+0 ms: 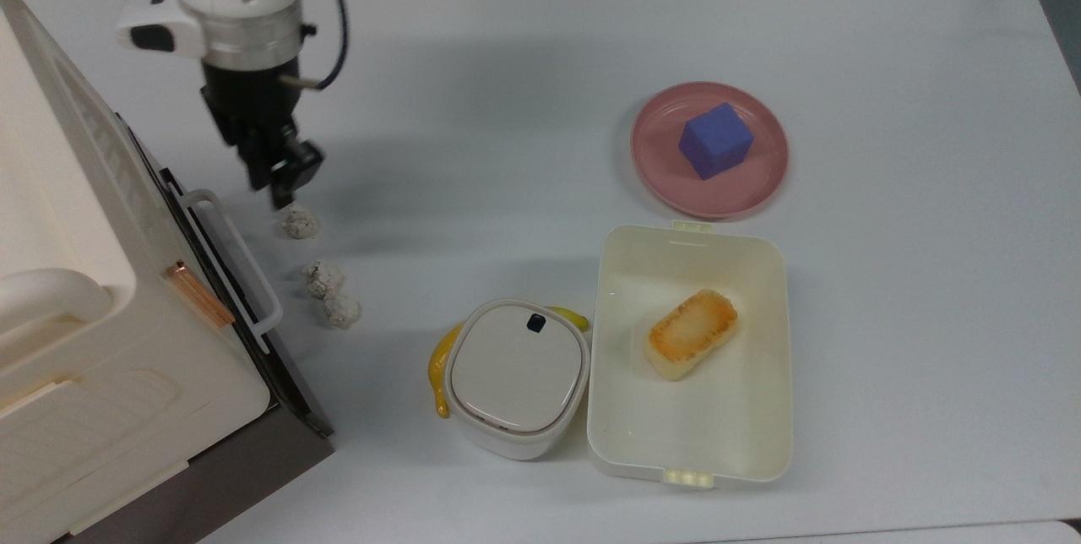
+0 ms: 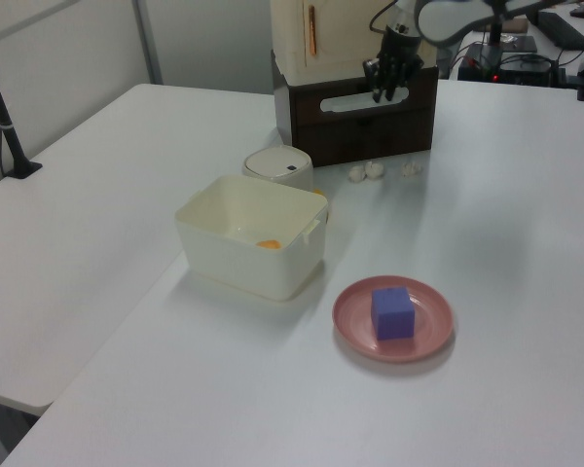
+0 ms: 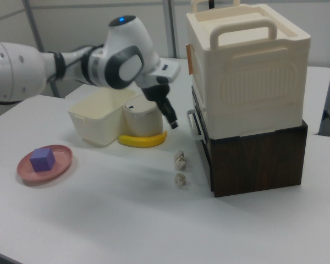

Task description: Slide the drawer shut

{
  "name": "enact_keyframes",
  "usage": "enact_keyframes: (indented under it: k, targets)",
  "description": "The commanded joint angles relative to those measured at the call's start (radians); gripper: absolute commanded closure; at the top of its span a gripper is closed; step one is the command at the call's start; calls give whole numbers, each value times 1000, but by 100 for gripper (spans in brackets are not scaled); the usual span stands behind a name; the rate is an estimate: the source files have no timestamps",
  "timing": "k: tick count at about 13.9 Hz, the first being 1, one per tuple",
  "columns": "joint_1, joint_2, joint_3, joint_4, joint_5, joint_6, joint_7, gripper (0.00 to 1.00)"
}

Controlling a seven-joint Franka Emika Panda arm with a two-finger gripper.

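The drawer [image 1: 187,223] sits pushed into the cream cabinet [image 1: 76,291], its dark brown front panel flush with the base. Its white loop handle [image 1: 239,261] sticks out toward the table, and the same handle [image 2: 355,100] lies across the dark front in the left view. My gripper [image 1: 285,181] hangs partly open just off the handle's far end, apart from it and holding nothing. In the left view the gripper [image 2: 383,89] hovers in front of the drawer's upper edge. From the right view, the gripper [image 3: 174,124] points down beside the handle [image 3: 192,122].
Three white crumpled lumps [image 1: 323,278] lie on the table by the drawer front. Further along stand a lidded white pot [image 1: 517,375] over a banana [image 1: 437,368], an open cream container [image 1: 760,409] holding toast [image 1: 691,333], and a pink plate [image 1: 654,160] with a purple cube [image 1: 715,140].
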Motion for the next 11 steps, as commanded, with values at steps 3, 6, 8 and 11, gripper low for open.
enact_keyframes:
  k: [3, 6, 8, 11]
  targets:
    - [57, -182, 74, -49, 24, -361, -415, 0]
    - [56, -228, 74, -43, 24, -419, -592, 0]
    - [59, -228, 71, -40, 22, -442, -586, 0]
    - [59, -226, 60, -41, 13, -442, -588, 0]
